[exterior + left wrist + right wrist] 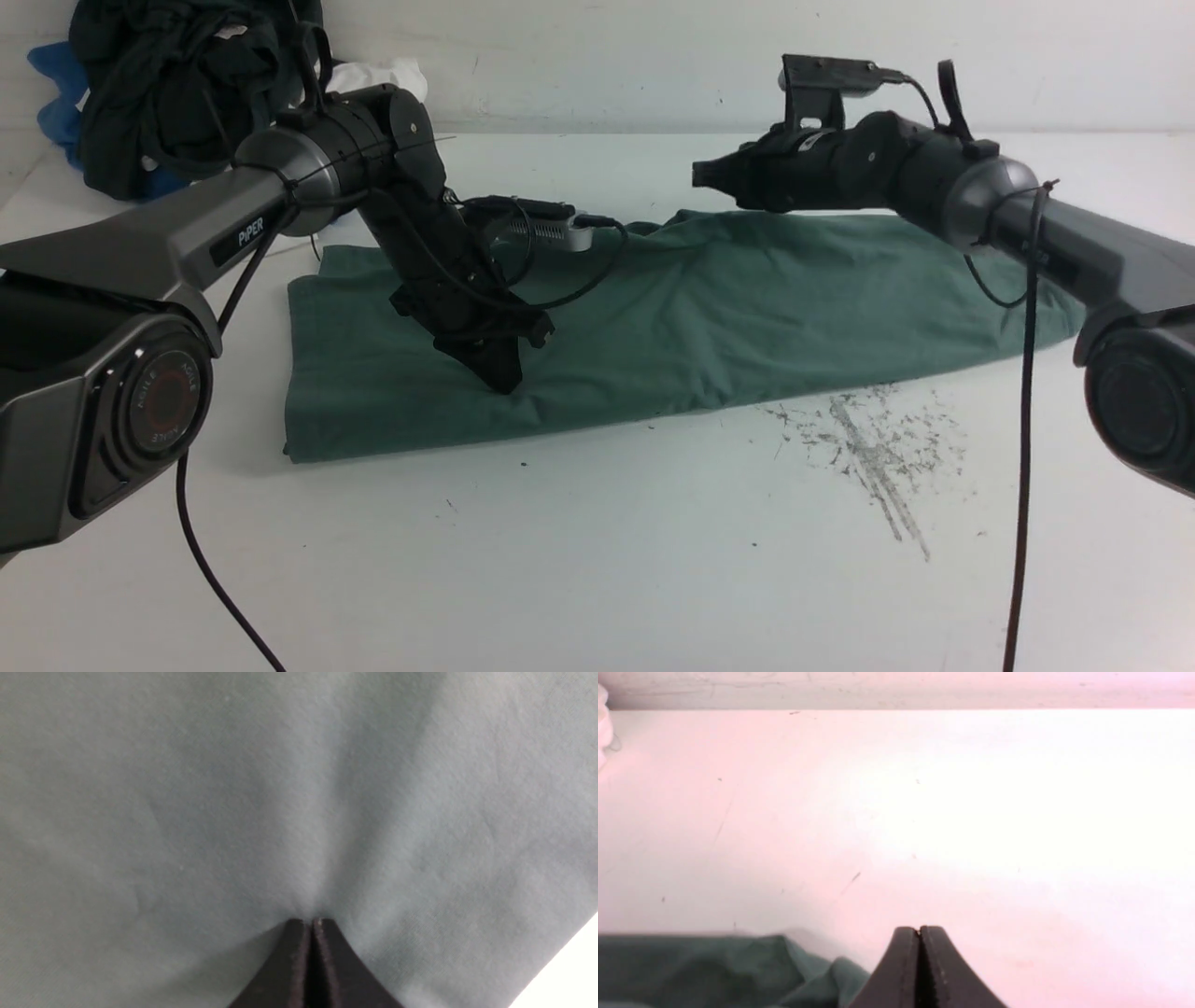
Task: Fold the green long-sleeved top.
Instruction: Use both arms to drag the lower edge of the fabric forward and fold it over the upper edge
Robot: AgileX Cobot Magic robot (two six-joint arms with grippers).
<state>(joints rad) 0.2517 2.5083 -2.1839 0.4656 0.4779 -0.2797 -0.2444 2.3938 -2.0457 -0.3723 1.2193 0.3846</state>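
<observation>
The green long-sleeved top (747, 308) lies folded into a long band across the middle of the white table, with no sleeves or neck showing. My left gripper (504, 381) points down onto its left part, jaws shut, tips pressed into the cloth. In the left wrist view the fabric (233, 812) puckers toward the closed tips of that gripper (311, 921), and I cannot see any cloth between them. My right gripper (700, 175) hangs shut and empty in the air over the top's far edge. The right wrist view shows its closed tips (920, 928) beside a green fold (714, 966).
A heap of black garments (177, 84) sits at the back left corner, with blue cloth (51, 103) and white cloth (383, 75) beside it. Grey scuff marks (868, 457) streak the table in front of the top. A wall closes off the far side.
</observation>
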